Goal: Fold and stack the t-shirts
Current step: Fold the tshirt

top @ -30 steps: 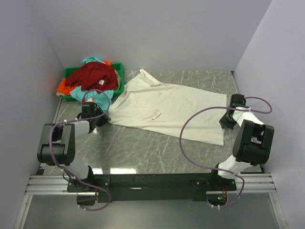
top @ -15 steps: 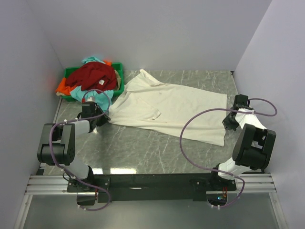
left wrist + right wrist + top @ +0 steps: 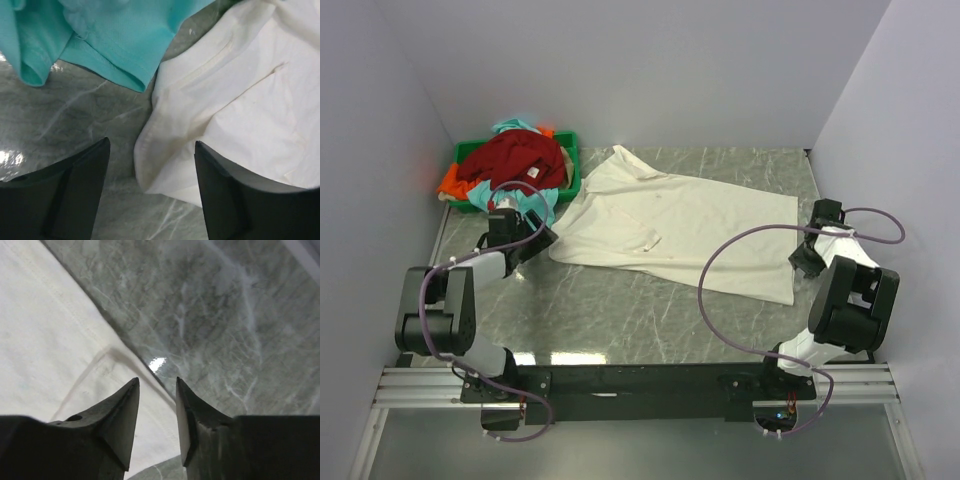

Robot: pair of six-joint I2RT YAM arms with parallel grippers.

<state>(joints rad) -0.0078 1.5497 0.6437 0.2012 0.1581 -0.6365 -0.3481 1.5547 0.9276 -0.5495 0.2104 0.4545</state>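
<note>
Moved: the left tool [image 3: 538, 240] went from shut to open and let go of the cream-white t-shirt [image 3: 670, 225]. Its arm swung a little toward 11 o'clock, nearer the green bin [image 3: 571, 152]. The right tool [image 3: 804, 262] also parted its jaws and slid slightly toward 4 o'clock. The shirt itself barely shifted.
Left tool state: open, jaws wide apart, gripping nothing. In the wrist view, the left tool [image 3: 150, 150] hung over the shirt's rumpled edge [image 3: 165, 150], which lay loose below the gap.
Right tool state: open with a narrow gap, nothing clamped. In the wrist view, the right tool [image 3: 157, 382] sat over the shirt's hem [image 3: 45, 340] where it met bare stone.
Left tool place: 9 o'clock side of the tabletop [image 3: 620, 310], at the shirt's 9 o'clock end.
Right tool place: 3 o'clock side, just beside the shirt's hem corner.
Cream-white t-shirt: spread mostly flat across the middle of the tabletop, running from 11 o'clock down to 4 o'clock, with one sleeve folded over its chest.
Teal t-shirt [image 3: 532, 203]: spilled over the bin's near wall onto the tabletop. Its hem was just beside the cream shirt's edge in the left wrist view; I couldn't tell if they touched.
Dark red t-shirt [image 3: 515, 160]: heaped on top inside the bin, at 10 o'clock.
Orange t-shirt [image 3: 451, 183]: hung out of the bin's 9 o'clock side.
</note>
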